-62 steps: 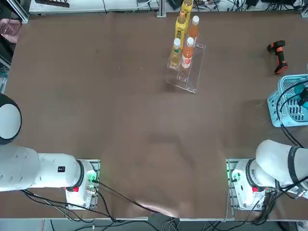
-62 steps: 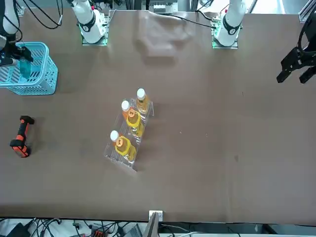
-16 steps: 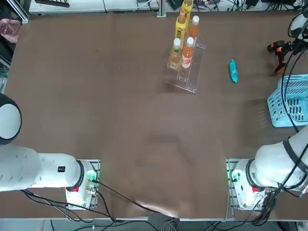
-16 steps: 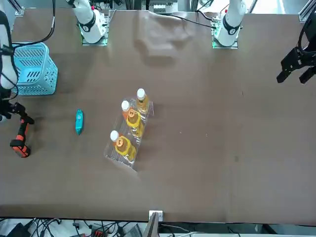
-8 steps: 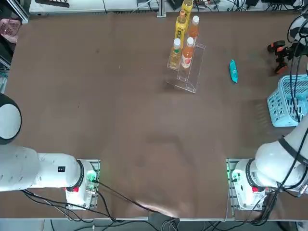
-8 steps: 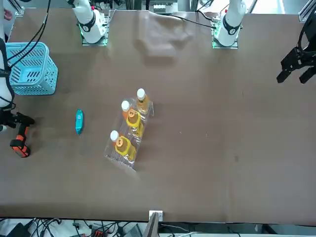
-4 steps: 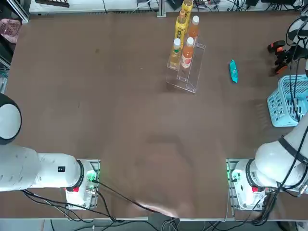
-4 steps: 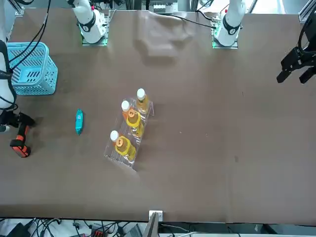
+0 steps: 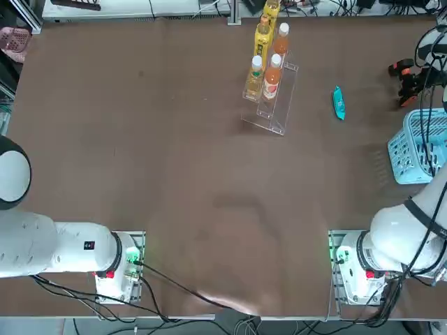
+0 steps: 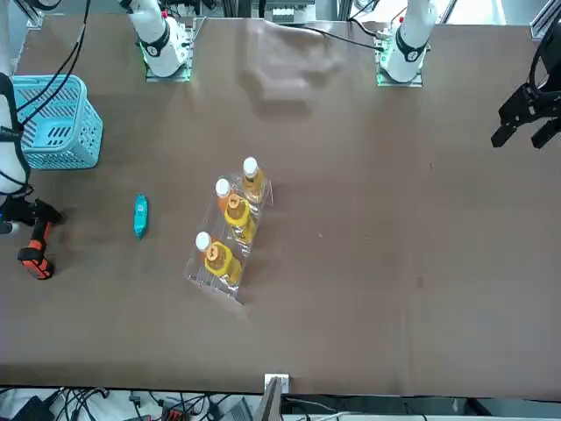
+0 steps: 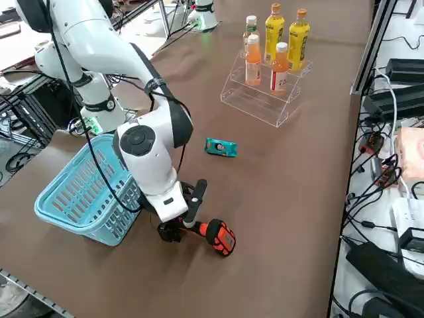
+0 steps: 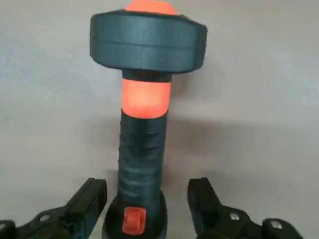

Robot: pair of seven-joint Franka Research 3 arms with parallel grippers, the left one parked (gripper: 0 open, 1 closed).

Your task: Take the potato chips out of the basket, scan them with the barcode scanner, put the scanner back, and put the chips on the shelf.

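Note:
The teal potato chips point(image 9: 339, 102) point(image 11: 220, 148) lie flat on the table between the shelf point(image 9: 274, 101) and the basket point(image 9: 399, 157). Near the table's right edge, just beyond the basket, the black and orange barcode scanner point(image 9: 404, 80) point(image 11: 215, 236) rests on its side. My right gripper point(image 12: 147, 189) point(image 11: 181, 222) is low over the scanner's handle point(image 12: 142, 149) and open. One finger stands on each side of the grip, with a gap to it on both sides. The light blue basket point(image 11: 73, 199) sits right beside my arm.
The clear stepped shelf point(image 11: 262, 96) holds several orange and yellow drink bottles point(image 9: 271, 49). My arm's cable hangs across the basket point(image 10: 61, 145). Cables and boxes point(image 11: 391, 99) crowd the floor past the table's far edge.
The chips have left the basket and now lie on the table. My right arm has moved from the basket to the scanner; over the last second it barely shifts there.

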